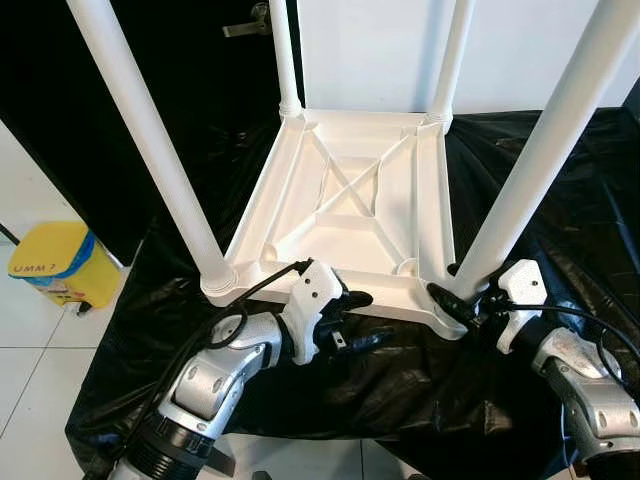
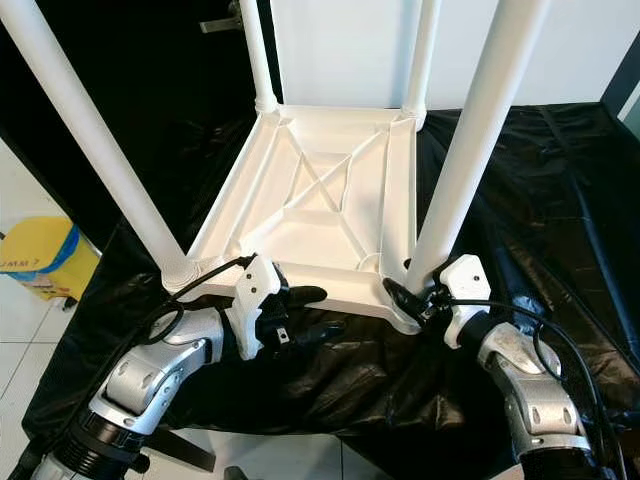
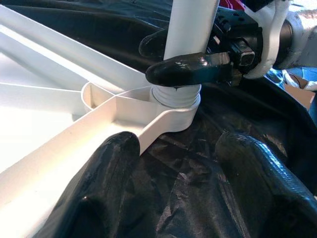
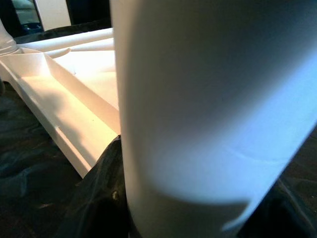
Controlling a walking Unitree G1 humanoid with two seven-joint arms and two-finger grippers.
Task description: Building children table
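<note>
**Nearly built: last leg in the right gripper's clamp**

Here the white table top (image 1: pixel 350 200) lies upside down on a black plastic sheet (image 1: pixel 560 200), ribs up, with four white legs standing from its four corner sockets. The right gripper (image 1: pixel 462 300) is clamped on the near-right leg (image 1: pixel 540 150) just above its socket at the near right corner of the top; the left wrist view shows one black finger (image 3: pixel 190 69) wrapped across the leg at the threaded collar. The left gripper (image 1: pixel 355 320) hovers at the top's near edge between the two near legs, its fingers spread apart and holding nothing, one beside the rim and one over the sheet.

The risks, as I judge them: if the right gripper turns the leg while off-axis, the thread may bind or cross, leaving the leg tilted. The top sits on slick, crumpled sheet, so twisting could spin the whole piece, since the left gripper is not pinning it. A loose leg would wobble once the table is righted.

Count: one table top, four legs, one sheet, and one yellow container (image 1: pixel 55 262) on the floor beyond the sheet's left edge.
</note>
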